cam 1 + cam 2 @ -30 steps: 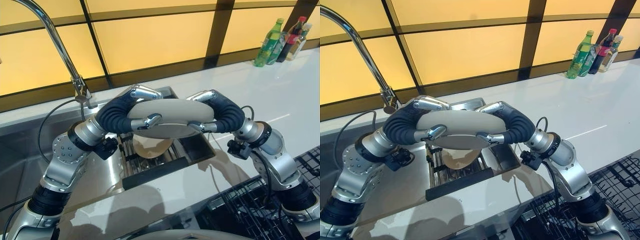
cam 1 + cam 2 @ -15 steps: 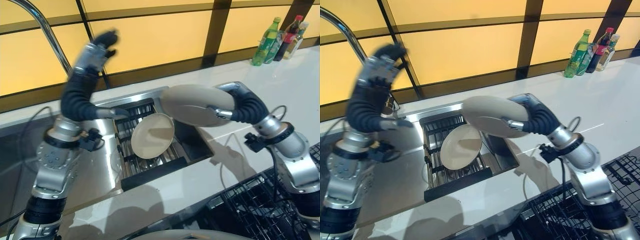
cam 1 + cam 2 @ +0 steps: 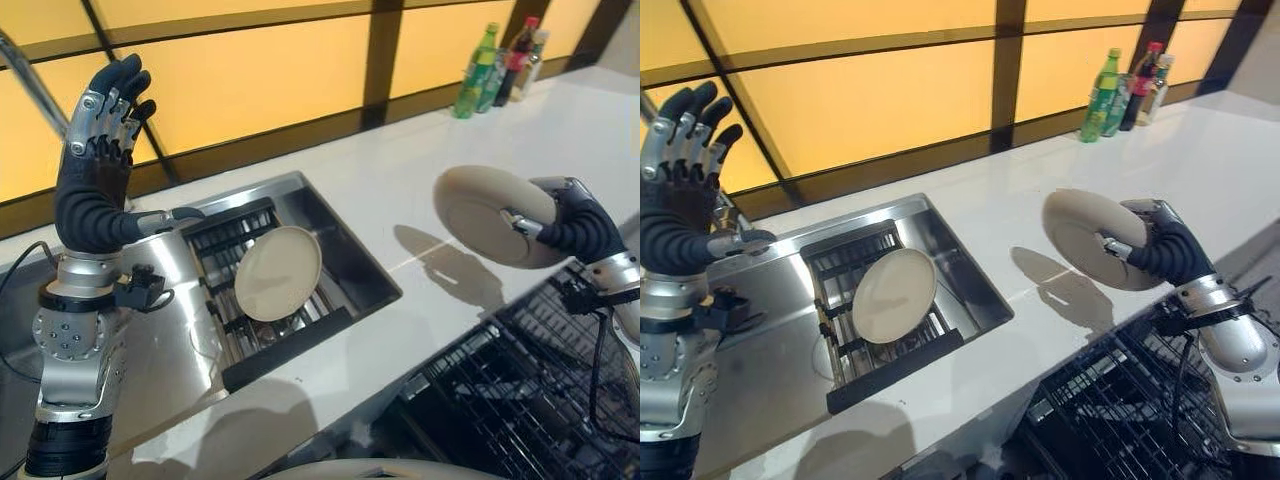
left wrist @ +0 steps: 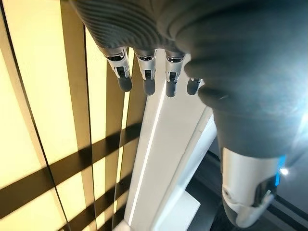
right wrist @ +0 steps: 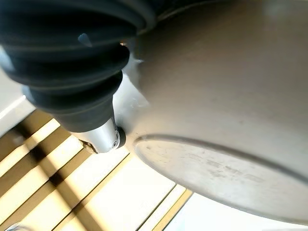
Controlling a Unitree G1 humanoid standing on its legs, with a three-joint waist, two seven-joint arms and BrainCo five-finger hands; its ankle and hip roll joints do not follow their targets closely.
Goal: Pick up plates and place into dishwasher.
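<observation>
The beige plate [image 3: 492, 215] is in my right hand [image 3: 575, 222], tilted nearly on edge, my thumb pressed on its underside and my fingers curled over its rim, so the hand is clamped on it. In my right wrist view the plate's foot ring [image 5: 216, 168] shows just past my thumb. I hold it above the white counter [image 3: 420, 200], with the black dishwasher rack [image 3: 520, 390] below and toward me from that hand. A second plate [image 3: 278, 273] leans on the dark drying rack [image 3: 250, 290] inside the steel sink [image 3: 350, 250], well off to the left of my right hand. My left hand [image 3: 100, 130] is raised beside the sink, fingers straight and spread, holding nothing, with the amber wall panels [image 3: 250, 80] behind it. Far beyond my right hand, bottles [image 3: 495, 65] stand together at the back of the counter against the wall.
</observation>
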